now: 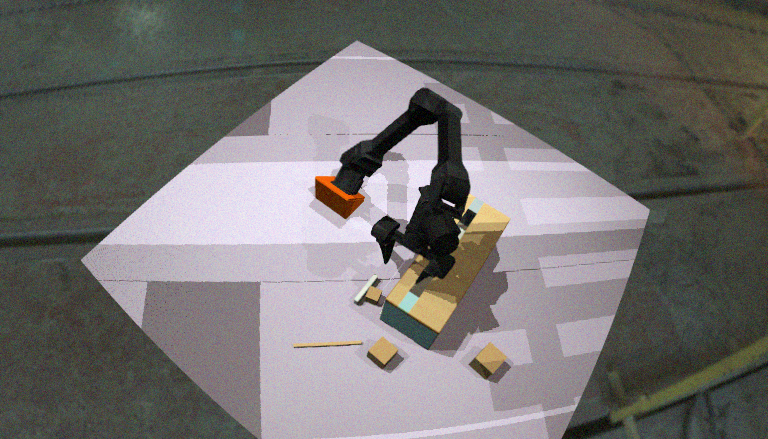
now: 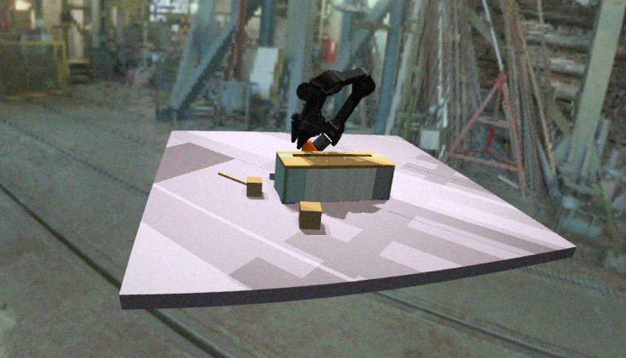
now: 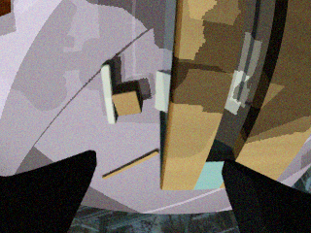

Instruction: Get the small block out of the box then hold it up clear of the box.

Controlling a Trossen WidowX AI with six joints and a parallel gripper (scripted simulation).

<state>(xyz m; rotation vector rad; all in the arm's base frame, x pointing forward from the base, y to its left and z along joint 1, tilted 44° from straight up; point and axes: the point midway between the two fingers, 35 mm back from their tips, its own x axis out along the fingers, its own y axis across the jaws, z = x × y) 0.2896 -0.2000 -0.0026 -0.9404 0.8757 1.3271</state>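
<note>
The small tan block (image 1: 373, 295) (image 3: 127, 103) is outside the box, on the table beside its open long side. It lies against or very close to a pale bar (image 1: 363, 292) (image 3: 108, 94), on the bar's box-facing side. The long box (image 1: 431, 312) (image 2: 339, 183) (image 3: 190, 146) stands upright, with a tan top and pale blue-green ends. My gripper (image 1: 403, 270) (image 3: 160, 163) is open and empty above the box's near long edge, one finger over the table side and the other over the box top. The block is not between the fingers.
Two larger tan cubes stand beyond the box, one (image 1: 382, 351) (image 2: 254, 186) off its end and one (image 1: 488, 359) (image 2: 310, 215) farther right. A thin tan stick (image 1: 327, 344) (image 2: 231, 178) (image 3: 130, 164) lies left of the nearer cube. The orange arm base (image 1: 338, 196) is behind.
</note>
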